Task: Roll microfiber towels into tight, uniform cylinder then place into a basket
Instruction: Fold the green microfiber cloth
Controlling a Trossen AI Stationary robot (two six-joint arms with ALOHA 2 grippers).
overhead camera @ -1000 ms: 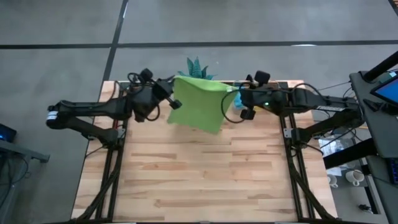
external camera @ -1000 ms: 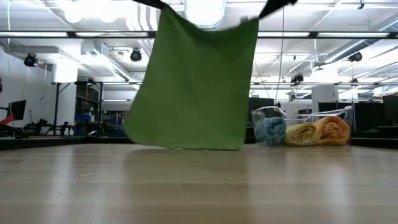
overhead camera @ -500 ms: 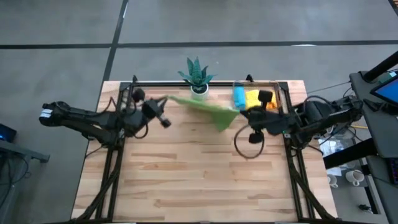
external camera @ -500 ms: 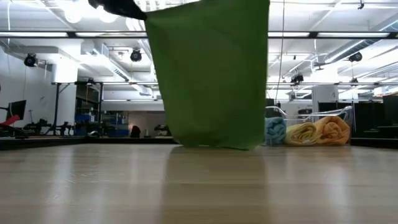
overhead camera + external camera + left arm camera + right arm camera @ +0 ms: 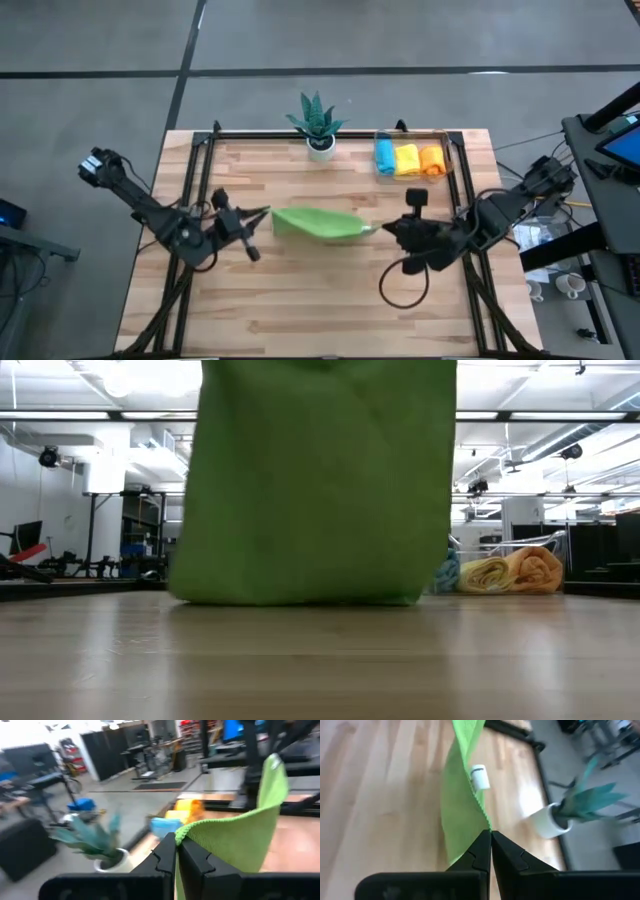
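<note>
Green towel (image 5: 315,480) partly hides basket's (image 5: 447,160) blue roll in the low view.

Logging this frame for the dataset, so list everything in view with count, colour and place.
green towel: one, green, held stretched between the two arms above the table's middle, hanging down to the tabletop in the low view.
rolled towels: three, blue, yellow and orange, side by side in the basket.
basket: one, clear plastic, far right corner of the table.
potted plant: one, green spiky leaves in a white pot, far edge, near centre.
table: one, light wood.
left gripper: one, dark, jaws shut on the towel's left corner.
right gripper: one, dark, jaws shut on the towel's right corner.
</note>
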